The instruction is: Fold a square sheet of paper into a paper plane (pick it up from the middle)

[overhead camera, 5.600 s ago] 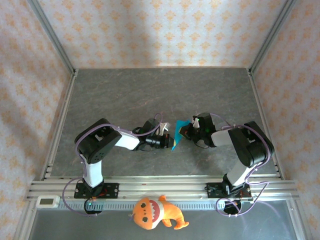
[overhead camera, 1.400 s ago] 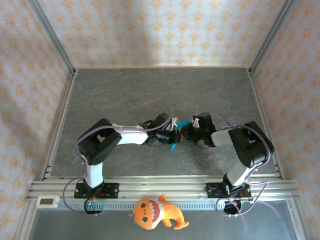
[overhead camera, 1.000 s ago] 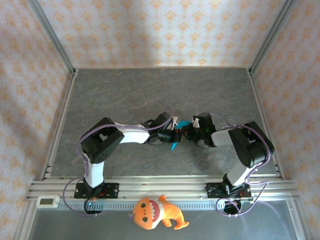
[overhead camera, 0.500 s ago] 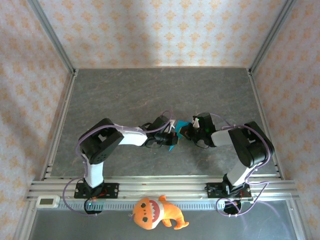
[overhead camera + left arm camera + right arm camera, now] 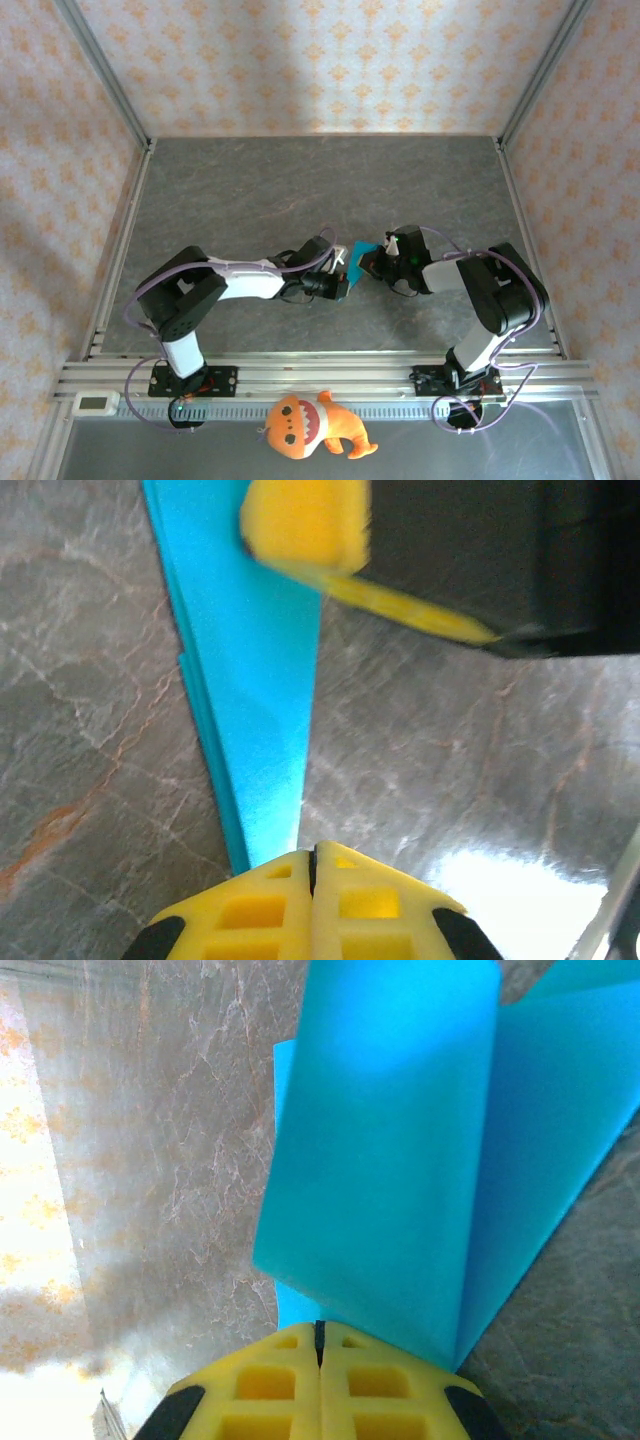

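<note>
**Right gripper clamped on one folded sheet, mid-table**

Count: 2 arms, 2 grippers, 1 piece of paper, 1 plush toy, 1 small white gadget.

- Left gripper (image 5: pixel 313 858): yellow fingertips pressed together, no gap. The narrow end of the cyan paper (image 5: pixel 250 670) runs in at the tips, but it isn't pinched there.
- Right gripper (image 5: pixel 320 1338): fingertips also together, closed on the wider end of the same paper. From this wrist the sheet reads as folded: one flap in front, a second layer spreading out to the right behind it.
- Left wrist view: the paper tapers toward the left fingers, with layered edges along its left side. One yellow pad (image 5: pixel 300 520) of the right gripper sits against its far end.
- Top view: the two arms reach in from left and right and meet around the middle of the grey table (image 5: pixel 250 190), the paper between the two grippers. Can't tell whether the paper touches the table.
- Orange plush toy (image 5: pixel 312 425): near edge, centre, well apart from the paper.
- White gadget (image 5: pixel 96 402): near-left corner, on the rail.
</note>
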